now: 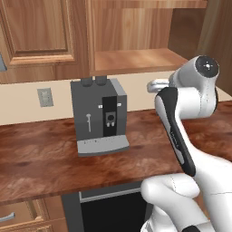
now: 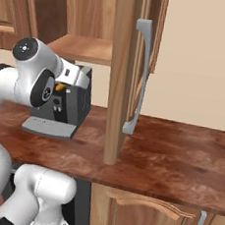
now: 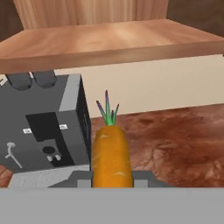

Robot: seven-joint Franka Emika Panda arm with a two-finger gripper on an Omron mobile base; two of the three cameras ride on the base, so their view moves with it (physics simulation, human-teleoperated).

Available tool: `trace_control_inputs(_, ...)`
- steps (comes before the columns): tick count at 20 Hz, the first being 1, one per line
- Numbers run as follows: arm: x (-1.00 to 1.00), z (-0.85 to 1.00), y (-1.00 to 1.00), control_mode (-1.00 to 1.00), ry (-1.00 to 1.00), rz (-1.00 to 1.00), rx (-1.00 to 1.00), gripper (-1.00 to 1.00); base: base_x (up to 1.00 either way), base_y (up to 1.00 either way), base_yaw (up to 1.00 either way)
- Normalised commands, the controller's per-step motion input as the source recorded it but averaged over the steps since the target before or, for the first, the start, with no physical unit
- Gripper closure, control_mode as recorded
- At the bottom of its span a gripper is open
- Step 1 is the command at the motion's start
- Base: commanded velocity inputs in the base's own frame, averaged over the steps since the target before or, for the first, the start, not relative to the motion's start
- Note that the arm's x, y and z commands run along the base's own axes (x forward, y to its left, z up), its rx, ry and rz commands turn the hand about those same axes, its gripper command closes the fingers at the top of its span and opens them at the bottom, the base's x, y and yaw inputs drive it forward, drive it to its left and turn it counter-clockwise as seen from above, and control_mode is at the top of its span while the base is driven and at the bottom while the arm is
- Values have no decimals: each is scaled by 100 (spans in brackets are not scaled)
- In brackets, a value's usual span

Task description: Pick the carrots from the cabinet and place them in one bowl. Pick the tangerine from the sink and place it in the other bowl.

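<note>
Our claw (image 3: 112, 181) clamped on orange carrot (image 3: 111, 153), green top pointing away. We hold carrot above brown worktop (image 3: 175, 140), just beside grey coffee machine (image 3: 43, 127), below open cabinet shelf (image 3: 109, 41). Cabinet door (image 2: 121, 71) stands open.

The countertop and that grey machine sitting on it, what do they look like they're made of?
The countertop looks like dark reddish-brown wood with a polished finish: swirling grain and a soft sheen, though it could be a laminate. The grey machine, apparently a coffee maker, looks like matte grey plastic or painted metal with a black front panel; its flat, dull surfaces leave that open.
</note>
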Motion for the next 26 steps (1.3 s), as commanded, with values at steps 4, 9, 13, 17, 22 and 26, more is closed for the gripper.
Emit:
trace_control_inputs(4,-29,-25,13,-100,6,0,0,100,0,0,0)
trace_control_inputs(9,-22,-27,15,-100,12,0,0,100,0,0,0)
trace_control_inputs(13,-15,-28,14,-100,14,0,-3,100,0,0,0)
trace_control_inputs(17,-15,-29,4,-100,13,0,-9,100,0,0,0)
trace_control_inputs(22,-15,-28,-3,-100,16,0,-7,100,0,0,0)
trace_control_inputs(26,-11,-29,-5,-100,17,0,-3,100,0,0,0)
